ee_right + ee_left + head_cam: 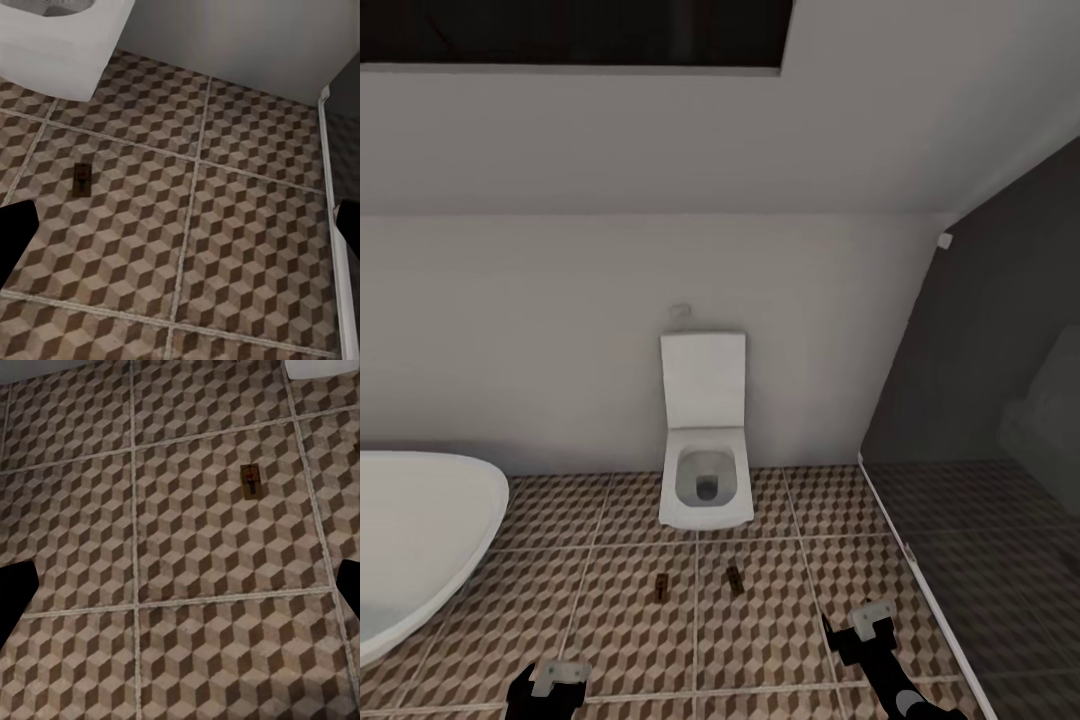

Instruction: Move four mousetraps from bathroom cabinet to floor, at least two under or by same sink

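2 traps (661, 588) (735, 579) on floor (780, 610) mid-frame, between & above both claws, L (557, 676) & R (870, 620), both released, empty.

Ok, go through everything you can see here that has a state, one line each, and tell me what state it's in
Small tan-wood mousetrap on the left: lying flat on the cube-pattern tiled floor, in front of the toilet.
Small tan-wood mousetrap on the right: flat on the same floor, apart from the first.
White square toilet: lid up, bowl open.
White oval bathtub: looks empty.
Left gripper: open, holding nothing.
Right gripper: open, holding nothing.
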Robot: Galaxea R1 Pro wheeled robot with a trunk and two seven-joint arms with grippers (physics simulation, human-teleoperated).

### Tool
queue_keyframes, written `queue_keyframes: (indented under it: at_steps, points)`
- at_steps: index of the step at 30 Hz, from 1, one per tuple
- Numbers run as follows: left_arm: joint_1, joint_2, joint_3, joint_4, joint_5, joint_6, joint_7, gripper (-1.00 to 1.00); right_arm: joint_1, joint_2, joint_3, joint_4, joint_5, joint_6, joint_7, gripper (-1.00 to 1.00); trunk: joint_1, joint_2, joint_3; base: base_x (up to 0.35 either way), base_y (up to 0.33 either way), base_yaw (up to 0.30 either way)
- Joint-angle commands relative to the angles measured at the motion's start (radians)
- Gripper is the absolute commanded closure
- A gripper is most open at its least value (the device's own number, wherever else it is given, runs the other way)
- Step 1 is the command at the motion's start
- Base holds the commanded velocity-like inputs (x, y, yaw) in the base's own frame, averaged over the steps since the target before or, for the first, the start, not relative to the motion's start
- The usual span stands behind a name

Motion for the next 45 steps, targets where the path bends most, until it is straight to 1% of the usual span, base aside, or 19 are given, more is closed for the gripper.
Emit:
queue_keyframes:
  at_steps: [1,27,31,32,34,37,39,40,44,45]
  points:
    - [-0.001,-0.001,-0.008,0.003,0.004,-0.005,0.003,-1.0,-0.001,0.0,0.007,0.001,0.006,-0.001,-0.01,-1.0,0.001,-0.002,0.0,0.0,0.0,0.0]
    - [-0.001,0.0,-0.007,0.003,0.004,-0.003,0.004,-1.0,-0.001,0.0,0.007,0.001,0.006,0.001,-0.011,-1.0,0.001,-0.002,0.041,0.0,0.0,0.0]
    - [-0.001,0.0,-0.007,0.003,0.004,-0.002,0.009,-1.0,-0.001,0.005,0.007,0.001,0.006,0.003,-0.009,-1.0,0.001,-0.002,0.043,0.0,0.0,0.0]
    - [-0.001,0.001,-0.007,0.004,0.004,0.003,0.009,-1.0,0.008,0.015,0.007,0.003,0.006,0.007,-0.01,-1.0,0.001,-0.002,0.043,0.0,0.0,0.0]
    - [-0.001,0.004,-0.007,0.004,0.005,0.004,0.009,-1.0,0.021,0.013,0.006,0.003,0.006,0.007,-0.011,-1.0,0.001,-0.002,0.043,0.0,0.0,0.0]
    - [0.01,0.015,-0.007,0.005,0.005,0.005,0.009,-1.0,0.044,-0.003,0.006,0.004,0.007,0.009,-0.012,-1.0,0.001,-0.002,0.043,0.0,0.0,0.0]
    - [0.022,0.026,-0.007,0.005,0.005,0.005,0.009,-1.0,0.059,-0.018,0.006,0.004,0.007,0.009,-0.012,-1.0,0.001,-0.002,0.043,0.0,0.0,0.0]
    - [0.04,0.04,-0.007,0.005,0.005,0.004,0.009,-1.0,0.078,-0.036,0.006,0.004,0.007,0.009,-0.012,-1.0,0.001,-0.002,0.043,0.0,0.0,0.0]
    - [0.074,0.065,-0.007,0.005,0.005,0.002,0.007,-1.0,0.11,-0.064,0.006,0.004,0.007,0.01,-0.011,-1.0,0.001,-0.002,0.043,0.0,0.0,0.0]
    - [0.093,0.075,-0.007,0.005,0.005,0.001,0.006,-1.0,0.126,-0.075,0.006,0.005,0.007,0.011,-0.011,-1.0,0.001,-0.002,0.043,0.0,0.0,0.0]
